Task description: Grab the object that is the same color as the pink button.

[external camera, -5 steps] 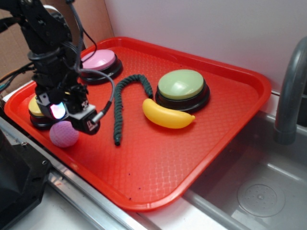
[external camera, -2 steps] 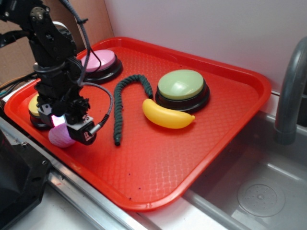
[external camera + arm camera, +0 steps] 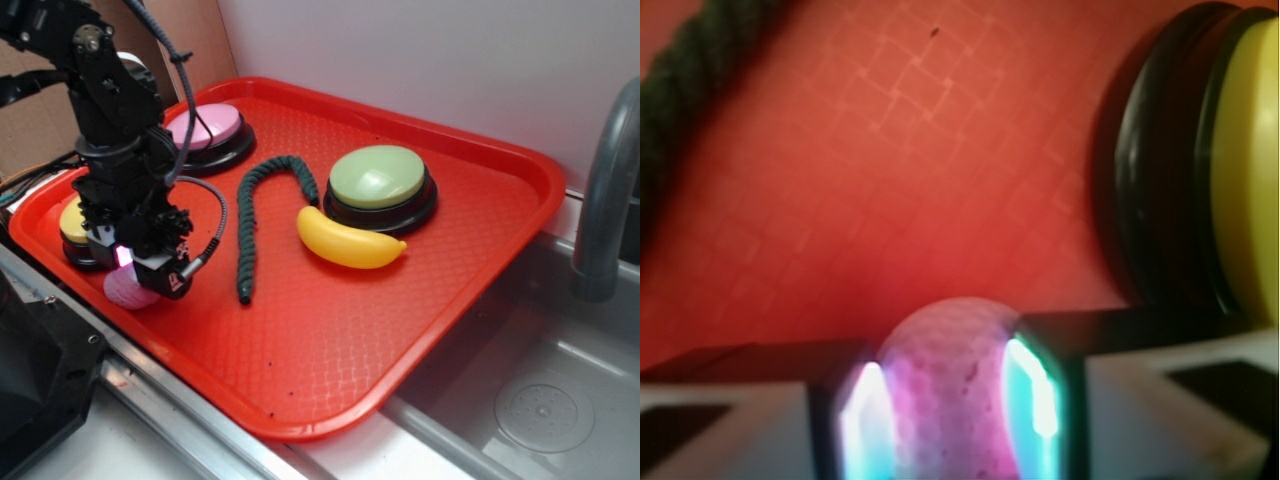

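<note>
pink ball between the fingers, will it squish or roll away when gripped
The pink ball looks dimpled and foam-like, so it probably gives a little and grips well. Being round on the tray, it could roll if nudged off-centre. The gripper has a finger on each side, so escape seems unlikely.

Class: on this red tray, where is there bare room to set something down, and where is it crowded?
Free: the tray's near-right stretch, below the banana and right of the rope. Crowded: the left edge, where the gripper, pink ball and yellow button cluster.
</note>
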You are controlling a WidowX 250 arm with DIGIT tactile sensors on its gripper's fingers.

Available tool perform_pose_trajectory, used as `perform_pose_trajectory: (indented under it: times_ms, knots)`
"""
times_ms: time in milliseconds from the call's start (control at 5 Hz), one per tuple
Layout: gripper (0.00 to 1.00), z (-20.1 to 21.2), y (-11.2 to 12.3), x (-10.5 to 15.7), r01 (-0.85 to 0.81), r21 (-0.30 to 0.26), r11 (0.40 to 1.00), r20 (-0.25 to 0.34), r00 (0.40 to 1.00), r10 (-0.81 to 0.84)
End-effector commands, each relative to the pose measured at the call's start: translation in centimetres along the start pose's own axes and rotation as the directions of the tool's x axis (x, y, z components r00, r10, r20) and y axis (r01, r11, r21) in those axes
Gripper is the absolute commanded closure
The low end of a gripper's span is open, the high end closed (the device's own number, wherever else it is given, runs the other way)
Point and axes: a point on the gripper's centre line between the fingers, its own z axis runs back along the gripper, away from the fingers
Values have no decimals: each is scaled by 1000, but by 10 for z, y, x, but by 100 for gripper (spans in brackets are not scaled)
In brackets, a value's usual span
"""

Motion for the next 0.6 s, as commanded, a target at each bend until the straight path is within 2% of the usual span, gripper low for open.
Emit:
perform_pose_trajectory:
  times_ms: [0, 200, 400]
  knots:
    - [100, 17, 2, 0, -36, 6, 999, 40, 999, 36]
    - [100, 44, 3, 4, -53, -12, 999, 89, 995, 54]
    - [100, 82, 9, 17, -32, -59, 998, 158, 987, 41]
